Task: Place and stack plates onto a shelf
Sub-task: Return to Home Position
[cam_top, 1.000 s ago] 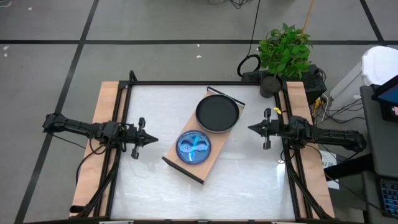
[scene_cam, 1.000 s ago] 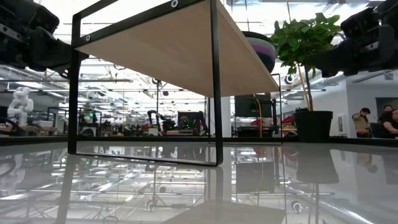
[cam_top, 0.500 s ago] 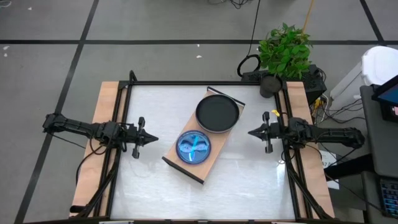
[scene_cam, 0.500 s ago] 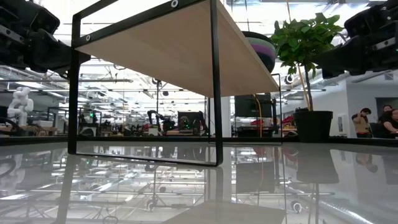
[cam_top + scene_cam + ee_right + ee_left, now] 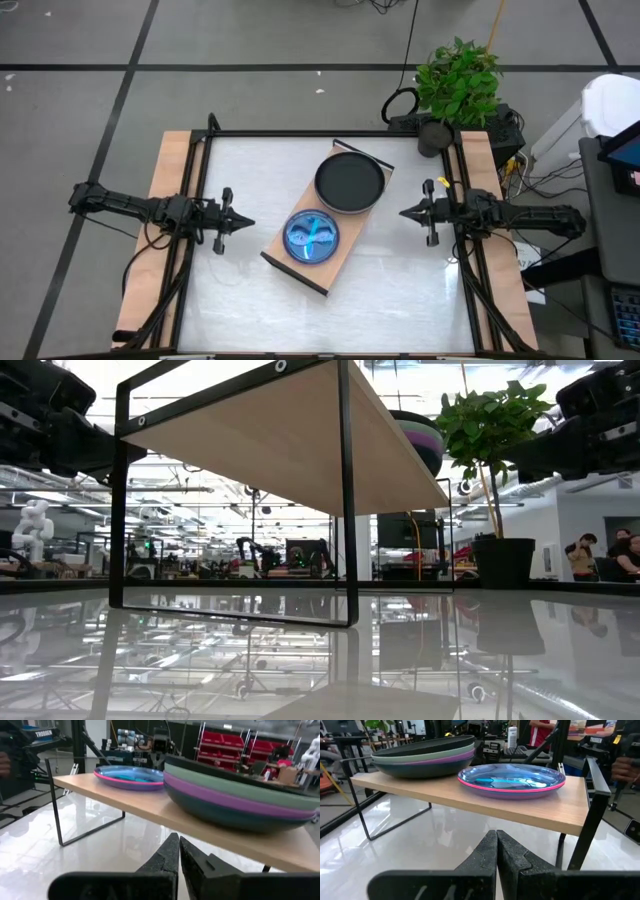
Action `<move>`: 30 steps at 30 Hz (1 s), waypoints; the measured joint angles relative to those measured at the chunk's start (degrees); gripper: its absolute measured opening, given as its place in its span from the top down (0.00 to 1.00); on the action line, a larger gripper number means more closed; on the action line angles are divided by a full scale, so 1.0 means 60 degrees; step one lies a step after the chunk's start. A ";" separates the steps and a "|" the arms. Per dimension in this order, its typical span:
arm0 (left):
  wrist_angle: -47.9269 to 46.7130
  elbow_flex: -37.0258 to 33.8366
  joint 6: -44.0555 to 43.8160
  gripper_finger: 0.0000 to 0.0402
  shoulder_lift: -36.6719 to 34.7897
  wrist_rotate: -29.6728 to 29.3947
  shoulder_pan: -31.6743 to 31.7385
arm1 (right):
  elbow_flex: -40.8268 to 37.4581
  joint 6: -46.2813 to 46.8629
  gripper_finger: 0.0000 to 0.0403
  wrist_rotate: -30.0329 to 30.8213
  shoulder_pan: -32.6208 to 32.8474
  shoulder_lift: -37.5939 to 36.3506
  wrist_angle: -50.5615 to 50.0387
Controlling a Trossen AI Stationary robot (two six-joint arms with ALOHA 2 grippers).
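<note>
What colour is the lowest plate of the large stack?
Dark teal plate; best seen in right wrist view.

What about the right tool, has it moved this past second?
Yes, slightly: in the high view the right tool has drifted away from the potted plant.

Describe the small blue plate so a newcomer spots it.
On the white table, a wooden shelf holds two plate stacks. The blue plate tops the stack nearer the left arm. It is small and translucent; the other stack is larger, black-topped.
</note>
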 joint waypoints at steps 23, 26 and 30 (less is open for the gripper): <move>-0.0414 0.0007 0.0561 0.99 -0.1409 0.0787 0.0000 | 0.0000 0.0488 1.00 -0.0011 -0.0003 -0.0381 0.0023; -0.0972 0.0011 0.0653 0.99 -0.1923 0.0686 0.0000 | 0.0000 0.0491 1.00 -0.0011 -0.0001 -0.0381 0.0023; -0.0967 0.0026 0.0704 0.99 -0.1880 0.0427 0.0164 | 0.0000 0.0490 1.00 -0.0011 -0.0003 -0.0381 0.0023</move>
